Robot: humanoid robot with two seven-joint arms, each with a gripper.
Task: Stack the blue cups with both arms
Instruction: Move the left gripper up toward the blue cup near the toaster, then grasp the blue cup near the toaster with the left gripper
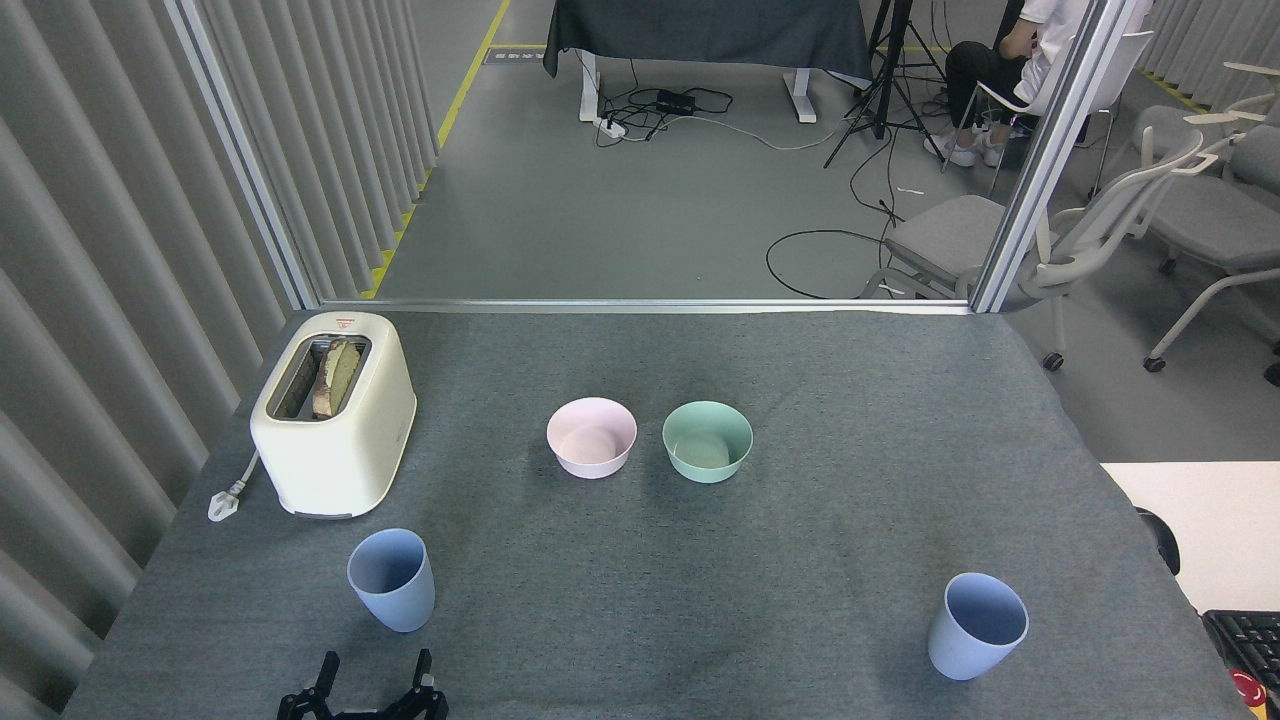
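- Poking up at the bottom edge, left of centre: the black two-finger left claw (373, 682), only its fingertips and upper links in view. The two fingers (325, 673) stand apart with a clear gap between them, nothing held.
- Right claw is out of view, so its state cannot be told.
- First matte pale-blue plastic cup (392, 579) stands upright on the grey cloth-covered surface (850, 400), near left, mouth up. It sits just beyond the left claw, near but not touching.
- Second matte pale-blue plastic cup (976, 625) stands upright at the near right of the surface, well apart from the first. The two are unstacked.
- Pale pink round bowl (591, 437) and pale green round bowl (707, 441) sit side by side mid-surface, close but with a small gap, both mouth up and with nothing in them.
- Cream-white two-slot toaster (335, 412) at the far left of the surface, beyond the left cup; one slice of toasted bread (334, 376) stands in its right slot, the left slot empty. Its white plug (224, 500) lies on the cloth beside it.
- Beyond the surface: grey floor with black cables (660, 110), grey office chairs (1180, 215) at right, a seated person (1010, 60) at top right.
- Black keyboard corner (1245, 640) at the lower right edge, on a white desk.
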